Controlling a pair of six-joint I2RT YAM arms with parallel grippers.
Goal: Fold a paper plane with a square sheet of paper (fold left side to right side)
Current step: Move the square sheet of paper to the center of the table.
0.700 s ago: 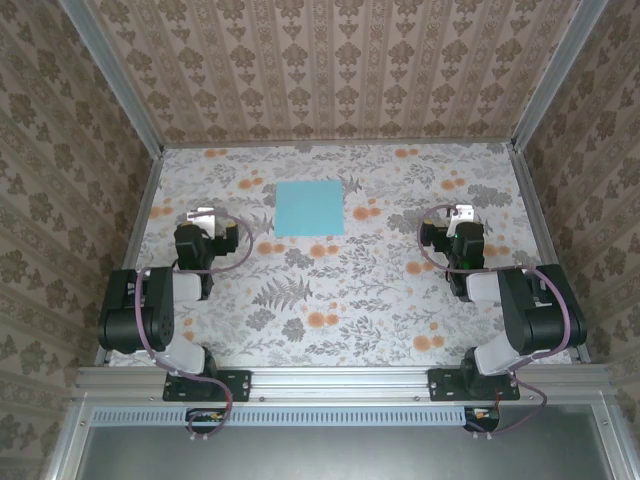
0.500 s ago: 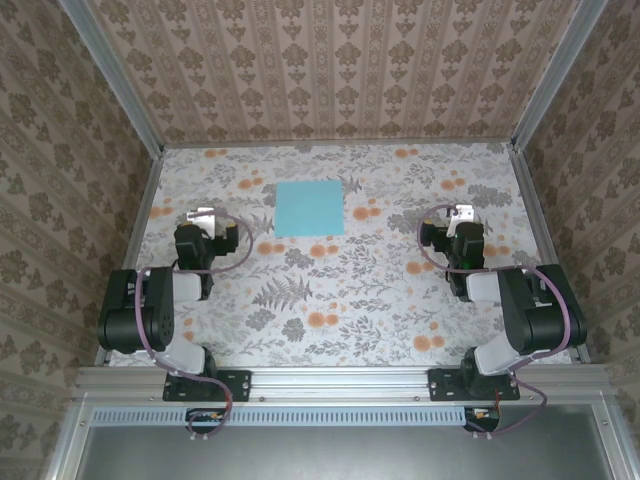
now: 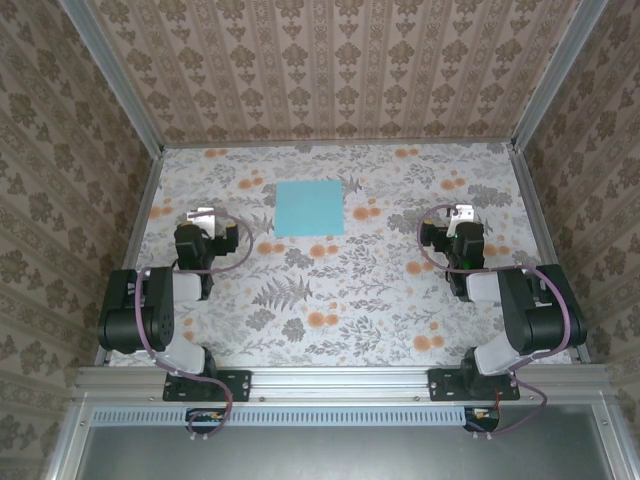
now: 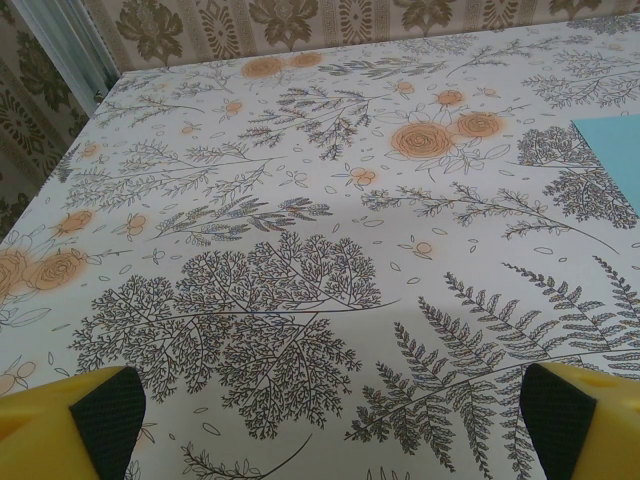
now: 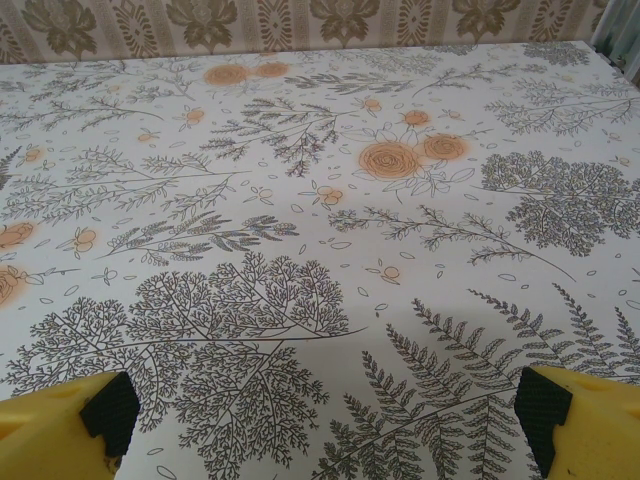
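While the paper lies flat, left pincer and right pincer stand released.

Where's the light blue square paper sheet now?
In the top view, the blue sheet lies flat on the floral table, back left of centre, nearest the left gripper.

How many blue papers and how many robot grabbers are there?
Blue paper: 1, the square sheet of paper, lying flat
Robot grabbers: 2, the left gripper and the right gripper, both open
Total: 3
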